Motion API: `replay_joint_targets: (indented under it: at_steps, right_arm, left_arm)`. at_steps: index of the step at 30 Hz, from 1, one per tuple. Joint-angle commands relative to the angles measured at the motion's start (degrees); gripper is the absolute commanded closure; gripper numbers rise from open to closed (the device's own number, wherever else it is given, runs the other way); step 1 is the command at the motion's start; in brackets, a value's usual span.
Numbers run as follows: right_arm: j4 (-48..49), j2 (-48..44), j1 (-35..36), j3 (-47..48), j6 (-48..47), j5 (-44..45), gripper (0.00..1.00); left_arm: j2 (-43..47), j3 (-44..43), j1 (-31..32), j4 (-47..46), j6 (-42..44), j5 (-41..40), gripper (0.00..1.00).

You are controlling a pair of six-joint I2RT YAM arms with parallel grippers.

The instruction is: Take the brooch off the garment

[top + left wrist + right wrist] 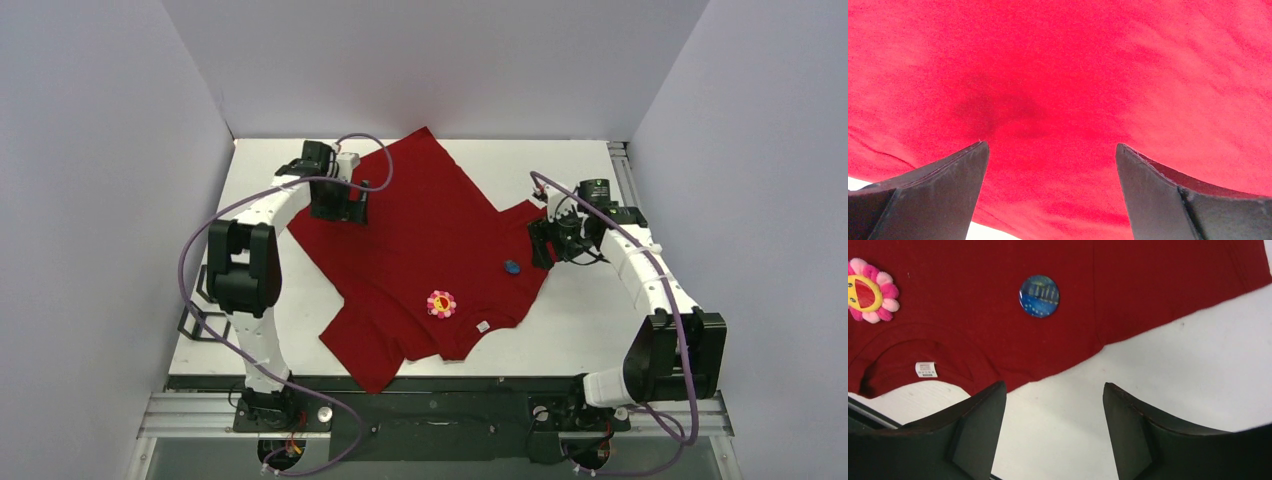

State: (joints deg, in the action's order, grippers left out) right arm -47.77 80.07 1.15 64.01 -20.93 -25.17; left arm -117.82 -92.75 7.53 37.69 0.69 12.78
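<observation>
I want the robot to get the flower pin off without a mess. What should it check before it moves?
1. The brooch in view on the garment: ok.
2. The right gripper open and empty: ok.
3. The left gripper open over the cloth: ok.
4. A gripper lined up over the brooch: not ok, both are off to the sides.
5. The blue badge clear of the brooch: ok, they lie apart.
6. How the clasp fastens: cannot tell, hidden.

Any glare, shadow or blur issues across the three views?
Top external: even light, sharp; brooch clear on the garment. Left wrist: garment fills the frame, oversaturated red, dark shadow patch above the left gripper. Right wrist: sharp; blue badge and white tag crisp.
</observation>
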Motion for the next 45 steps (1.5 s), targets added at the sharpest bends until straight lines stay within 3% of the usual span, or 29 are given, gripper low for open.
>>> replay_joint_targets:
  at_steps: [1, 10, 20, 27, 45]
  right_arm:
    - [7.9, -0.6, 5.7, -1.6, 3.8, 4.1, 0.36]
    - [13.3, 6.6, 18.0, -1.6, 6.5, 17.3, 0.42]
    - [17.2, 12.8, 25.1, -2.3, 5.9, 27.4, 0.43]
    - [18.2, 16.1, 27.2, -2.2, 5.2, 33.2, 0.46]
    - [18.9, 20.1, 26.3, -2.0, 5.5, 39.8, 0.65]
  left_arm:
    - [14.1, 9.0, 6.6, -9.0, 0.7, 8.4, 0.04]
    - [19.5, 15.3, 7.6, -12.9, -8.5, 14.7, 0.04]
    - [20.3, 20.4, 4.2, -16.2, -12.9, 17.8, 0.04]
    - [19.9, 21.7, 3.0, -17.6, -14.7, 19.4, 0.04]
    - [19.7, 22.7, 2.6, -18.5, -15.2, 19.3, 0.04]
